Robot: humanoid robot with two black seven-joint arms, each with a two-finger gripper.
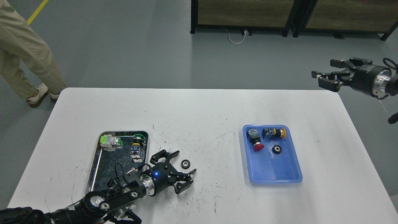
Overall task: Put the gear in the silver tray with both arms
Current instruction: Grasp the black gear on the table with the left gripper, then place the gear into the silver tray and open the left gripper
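Nearest, the left pincer (183, 168) lies spread wide on the white worktop (202, 109), the small gear (185, 164) loose between its fingers, just right of the silver tray (93, 168). Farther right sits a blue tray (292, 174); beyond, the right pincer (325, 77) hangs released off the worktop's edge.

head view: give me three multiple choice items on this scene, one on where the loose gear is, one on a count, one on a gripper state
1. Where is the small gear on the table?
A. in the silver tray
B. on the table between the left gripper's fingers
C. in the blue tray

2. How many items lie in the blue tray?
A. one
B. three
C. five

3. The right gripper is
A. open, empty, in the air
B. shut on a gear
C. resting in the silver tray

Key: 1 B, the left gripper brackets it beside the silver tray. 2 B, two push buttons and a black wheel. 3 A, fingers spread beyond the table.
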